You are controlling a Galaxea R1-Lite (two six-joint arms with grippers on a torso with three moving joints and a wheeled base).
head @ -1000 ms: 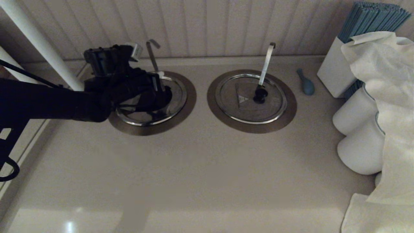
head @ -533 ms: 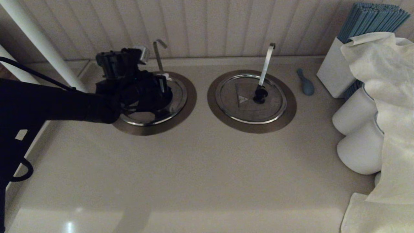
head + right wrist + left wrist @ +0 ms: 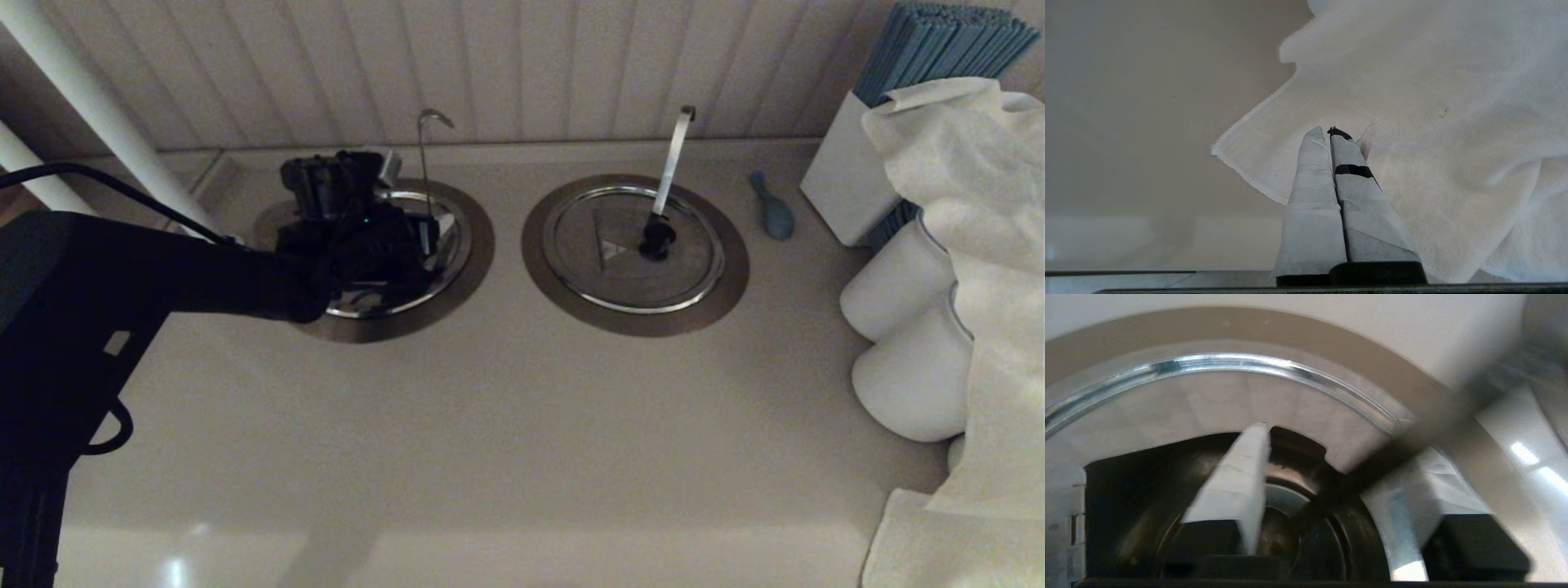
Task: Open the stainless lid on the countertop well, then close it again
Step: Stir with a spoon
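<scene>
The stainless lid [image 3: 454,242] lies in the left countertop well, inside the wide brown ring [image 3: 482,245]. Its thin hooked rod [image 3: 423,163] rises behind my left gripper [image 3: 429,237]. That gripper hangs low over the lid and is open. In the left wrist view its taped fingers [image 3: 1237,486] straddle a dark opening [image 3: 1147,486] below the grey lid surface [image 3: 1208,400], and the blurred rod [image 3: 1412,437] crosses in front. The knob cannot be made out. My right gripper [image 3: 1329,130] is shut on nothing, parked above a white cloth [image 3: 1412,102].
The twin lid [image 3: 604,269] with a pale flat handle [image 3: 673,155] sits in the right ring. A blue object [image 3: 772,208], a white box of blue sticks [image 3: 841,188], white rolls [image 3: 898,278] and draped cloth [image 3: 971,204] crowd the right side. A white pipe [image 3: 98,106] stands far left.
My left arm has moved right and farther over the left well. The hooked rod has shifted right and now stands more upright.
</scene>
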